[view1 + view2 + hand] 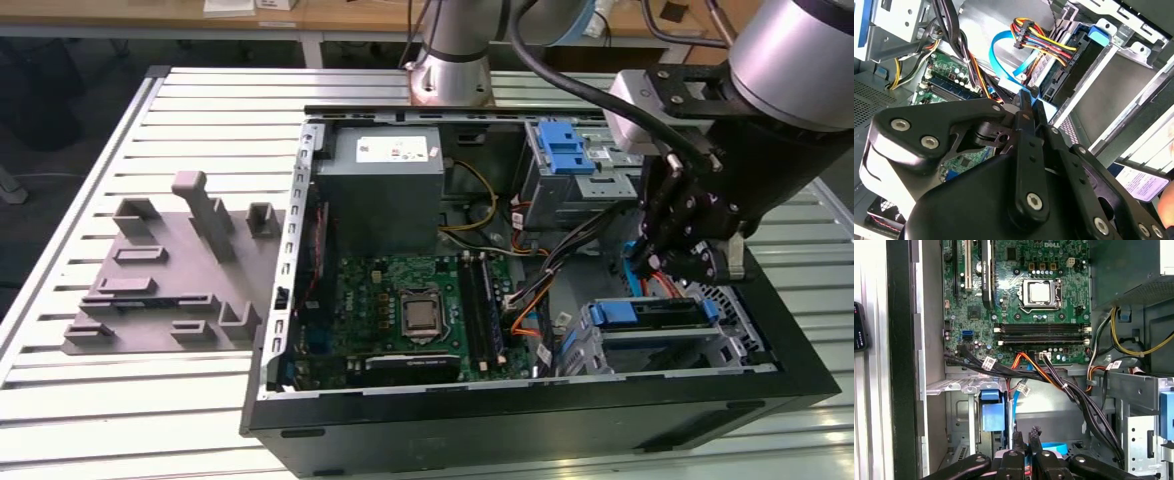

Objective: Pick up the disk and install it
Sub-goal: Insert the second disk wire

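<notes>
Case open on its side: the computer case (534,425) lies on the slatted table (134,420), with the motherboard (400,300) facing up and the grey power supply box (387,170) at the far end. You have the gripper (674,262) down inside the case, at the exterior view's right, just above the lower drive bay. The disk (661,312) sits in that bay, its blue caddy front turned toward the motherboard. In the second wrist view the disk (1054,80) lies edge-on between the bay's metal walls, a bundle of coloured wires (1044,42) running along its end and a blue flat cable (1004,55) looping beside it. Both wrist views show the gripper (1026,97) (1026,435) with its two fingers drawn nearly together, a thin slit between the tips and something thin pinched there. A ridged blue latch (561,150) stands on the upper bay. A grey moulded fixture (160,270) rests on the table, well apart from the case.
</notes>
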`<state>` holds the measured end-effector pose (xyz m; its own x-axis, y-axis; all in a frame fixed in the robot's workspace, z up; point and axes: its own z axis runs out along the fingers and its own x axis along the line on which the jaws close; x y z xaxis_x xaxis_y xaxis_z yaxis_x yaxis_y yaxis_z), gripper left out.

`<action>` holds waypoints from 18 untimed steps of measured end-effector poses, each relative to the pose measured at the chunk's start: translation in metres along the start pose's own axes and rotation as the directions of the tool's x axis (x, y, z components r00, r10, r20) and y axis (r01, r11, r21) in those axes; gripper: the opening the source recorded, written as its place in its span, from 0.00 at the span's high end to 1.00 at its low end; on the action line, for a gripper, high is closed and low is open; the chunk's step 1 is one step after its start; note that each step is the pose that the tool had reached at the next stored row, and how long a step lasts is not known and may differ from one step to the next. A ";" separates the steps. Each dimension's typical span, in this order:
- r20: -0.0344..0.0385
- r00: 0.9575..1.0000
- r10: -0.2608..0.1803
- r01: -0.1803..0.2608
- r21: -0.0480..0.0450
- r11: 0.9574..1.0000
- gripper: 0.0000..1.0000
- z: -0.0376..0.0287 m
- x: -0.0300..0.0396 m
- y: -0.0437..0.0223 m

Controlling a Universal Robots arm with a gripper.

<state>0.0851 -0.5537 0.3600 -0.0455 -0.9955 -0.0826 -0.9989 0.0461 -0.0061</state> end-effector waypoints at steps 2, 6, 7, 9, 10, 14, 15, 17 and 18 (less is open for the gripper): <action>0.000 1.000 0.000 0.000 0.001 1.000 0.84 0.0000 0.0000 0.0001; 0.000 1.000 -0.001 0.001 0.006 1.000 0.84 0.0012 0.0020 0.0006; 0.000 1.000 -0.001 0.001 0.006 1.000 0.84 0.0020 0.0037 0.0006; 0.000 1.000 0.000 0.000 0.007 1.000 0.84 0.0036 0.0070 0.0005; 0.000 1.000 0.000 0.000 0.007 1.000 0.84 0.0043 0.0085 0.0005; 0.001 1.000 -0.001 0.001 0.007 1.000 0.84 0.0045 0.0092 0.0004; 0.000 1.000 -0.001 0.001 0.007 1.000 0.84 0.0045 0.0092 0.0004; 0.000 1.000 -0.001 0.001 0.009 1.000 0.84 0.0049 0.0093 0.0002; 0.001 1.000 -0.001 0.001 0.011 1.000 0.84 0.0051 0.0093 0.0002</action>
<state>0.0845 -0.5625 0.3541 -0.0445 -0.9955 -0.0832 -0.9988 0.0461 -0.0170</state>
